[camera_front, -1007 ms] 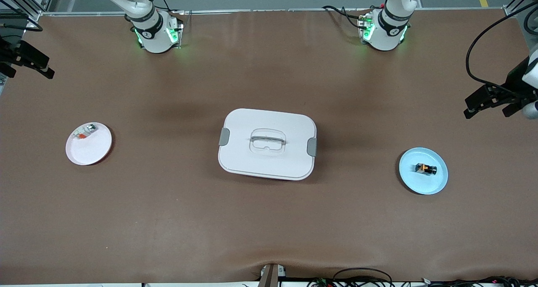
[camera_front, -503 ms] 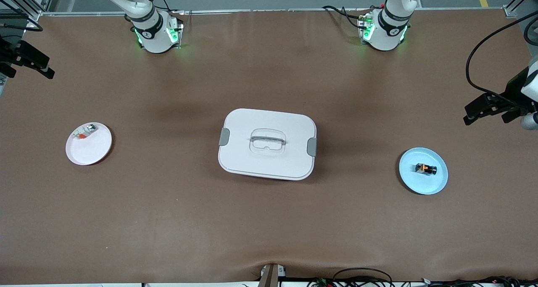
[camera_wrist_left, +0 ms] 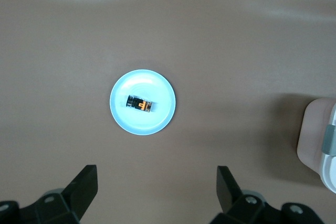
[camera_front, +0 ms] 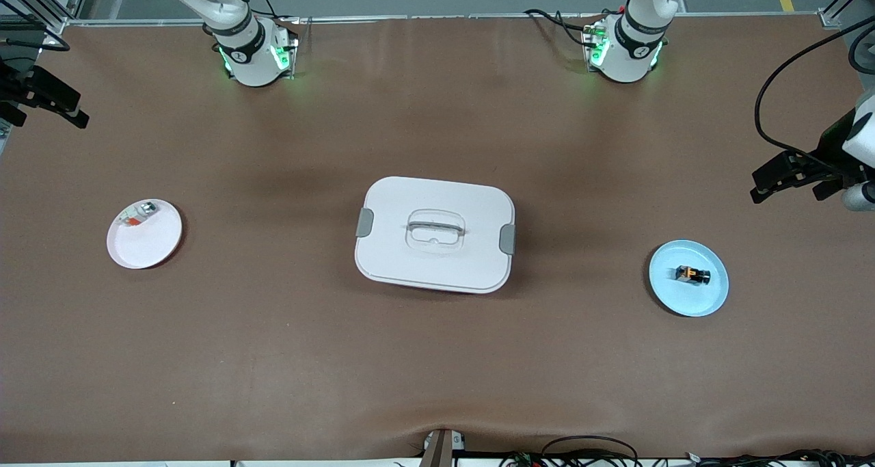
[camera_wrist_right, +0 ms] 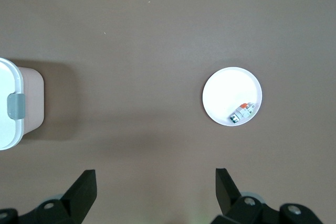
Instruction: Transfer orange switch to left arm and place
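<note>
Front view showed the task barely begun — the orange switch [camera_front: 692, 275] lay untouched on the white plate [camera_front: 711, 299] toward the right arm's end of the table, well apart from the box [camera_front: 435, 262] at mid-table. The right gripper hung over the table near that plate and the left gripper over the table's other end, both with fingers spread and empty — pickup, handover and placing all remained. No readable labels or writing showed.

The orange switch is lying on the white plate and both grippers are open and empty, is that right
Yes, that is right. The orange switch lies on the white plate, as the front view shows. Both the left gripper and the right gripper are open and empty.
</note>
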`<action>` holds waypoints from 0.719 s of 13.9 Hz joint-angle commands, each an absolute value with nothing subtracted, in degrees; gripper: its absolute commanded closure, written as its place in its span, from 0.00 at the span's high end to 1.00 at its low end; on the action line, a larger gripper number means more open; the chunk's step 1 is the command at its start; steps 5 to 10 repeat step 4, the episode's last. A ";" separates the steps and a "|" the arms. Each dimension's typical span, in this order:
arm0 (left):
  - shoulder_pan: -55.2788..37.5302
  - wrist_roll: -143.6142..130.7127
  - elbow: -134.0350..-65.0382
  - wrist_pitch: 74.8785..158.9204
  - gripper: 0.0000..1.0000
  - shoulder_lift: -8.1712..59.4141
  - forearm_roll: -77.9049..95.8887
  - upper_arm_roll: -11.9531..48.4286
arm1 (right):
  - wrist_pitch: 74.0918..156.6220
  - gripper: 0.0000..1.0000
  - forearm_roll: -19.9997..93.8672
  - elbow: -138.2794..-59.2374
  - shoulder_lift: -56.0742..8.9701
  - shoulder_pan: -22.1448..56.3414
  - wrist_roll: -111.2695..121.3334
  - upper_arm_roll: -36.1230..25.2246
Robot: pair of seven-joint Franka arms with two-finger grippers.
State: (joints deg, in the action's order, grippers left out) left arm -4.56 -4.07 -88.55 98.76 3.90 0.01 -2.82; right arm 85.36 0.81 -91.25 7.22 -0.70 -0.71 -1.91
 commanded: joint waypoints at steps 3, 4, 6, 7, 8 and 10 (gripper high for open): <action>-4.66 -3.69 -86.92 97.38 1.00 4.57 0.44 -2.99 | 84.90 1.00 0.53 -92.29 8.53 -0.26 -1.14 -2.02; -4.66 -3.69 -86.92 97.38 1.00 4.48 0.44 -2.99 | 85.16 1.00 0.53 -92.29 8.53 -0.35 -1.06 -2.02; -4.66 -3.69 -86.92 97.38 1.00 4.48 0.44 -2.99 | 85.16 1.00 0.53 -92.29 8.53 -0.35 -1.06 -2.02; -4.66 -3.69 -86.92 97.38 1.00 4.48 0.44 -2.99 | 85.16 1.00 0.53 -92.29 8.53 -0.35 -1.06 -2.02; -4.66 -3.69 -86.92 97.38 1.00 4.48 0.44 -2.99 | 85.16 1.00 0.53 -92.29 8.53 -0.35 -1.06 -2.02; -4.66 -3.69 -86.92 97.38 1.00 4.48 0.44 -2.99 | 85.16 1.00 0.53 -92.29 8.53 -0.35 -1.06 -2.02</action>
